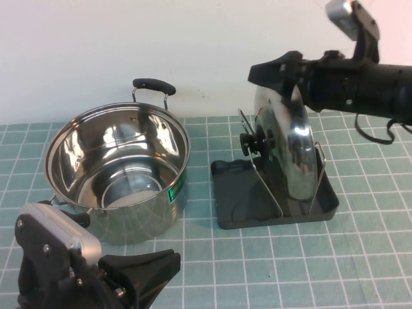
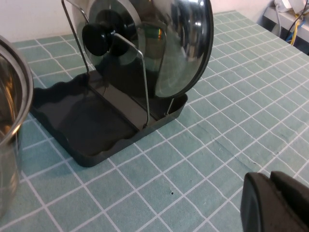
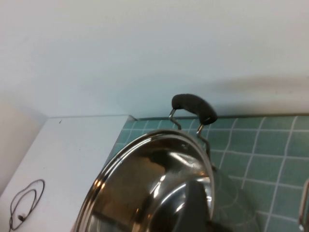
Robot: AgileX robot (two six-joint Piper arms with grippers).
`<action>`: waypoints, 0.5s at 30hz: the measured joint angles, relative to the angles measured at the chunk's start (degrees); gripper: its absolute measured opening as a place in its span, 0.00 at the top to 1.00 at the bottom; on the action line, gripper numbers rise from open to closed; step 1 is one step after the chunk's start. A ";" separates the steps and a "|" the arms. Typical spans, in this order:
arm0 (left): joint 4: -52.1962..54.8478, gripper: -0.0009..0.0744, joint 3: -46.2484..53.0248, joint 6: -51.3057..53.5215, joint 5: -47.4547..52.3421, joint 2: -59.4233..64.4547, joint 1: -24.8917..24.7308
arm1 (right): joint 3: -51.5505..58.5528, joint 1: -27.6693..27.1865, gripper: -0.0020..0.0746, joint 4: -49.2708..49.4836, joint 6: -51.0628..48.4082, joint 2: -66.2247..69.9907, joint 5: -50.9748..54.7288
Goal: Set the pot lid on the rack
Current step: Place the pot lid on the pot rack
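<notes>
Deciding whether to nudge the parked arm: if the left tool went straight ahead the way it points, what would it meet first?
Probably the rack, with the pot lid standing in it; bare mat lies before the left tool. The right tool sits at the lid's top edge.

A green mat [image 1: 360,257] with a white grid covers the table. On it, left of centre, stands the steel pot [image 1: 119,174]; just to its right rests the rack [image 1: 273,196]. The left gripper [image 1: 138,270] hangs over the near-left corner, the right gripper [image 1: 277,71] above the rack

The right gripper [image 1: 283,72] is partly hidden behind the pot lid [image 1: 296,145]; the left gripper [image 1: 151,273] is cropped.
</notes>
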 joint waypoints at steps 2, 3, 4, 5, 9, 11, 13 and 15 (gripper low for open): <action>0.00 0.99 0.00 0.42 0.00 0.00 0.00 | 0.00 -1.42 0.29 0.00 0.00 0.00 1.46; 0.10 0.99 0.00 0.44 0.00 0.00 0.00 | 0.00 -1.94 0.29 -0.11 -0.14 0.00 2.01; 0.42 0.99 0.00 0.68 0.00 0.00 0.00 | 0.00 -2.55 0.29 -0.36 -0.14 0.00 2.80; 0.66 0.99 0.00 0.68 0.00 0.00 0.00 | 0.00 -3.13 0.29 -0.55 -0.14 0.00 3.77; 1.47 0.99 0.00 0.81 0.00 0.00 0.00 | 0.00 -4.71 0.28 -1.30 -0.34 0.00 7.19; 1.60 0.99 0.00 0.81 0.00 0.00 0.00 | -0.11 -4.98 0.28 -3.22 -0.47 0.00 7.95; 1.71 0.99 0.00 0.81 0.00 0.00 0.00 | -0.11 -5.07 0.28 -5.28 -0.47 0.00 8.48; 1.85 0.99 0.00 1.29 0.00 0.00 0.00 | -0.11 -5.12 0.28 -6.31 -0.47 0.00 9.28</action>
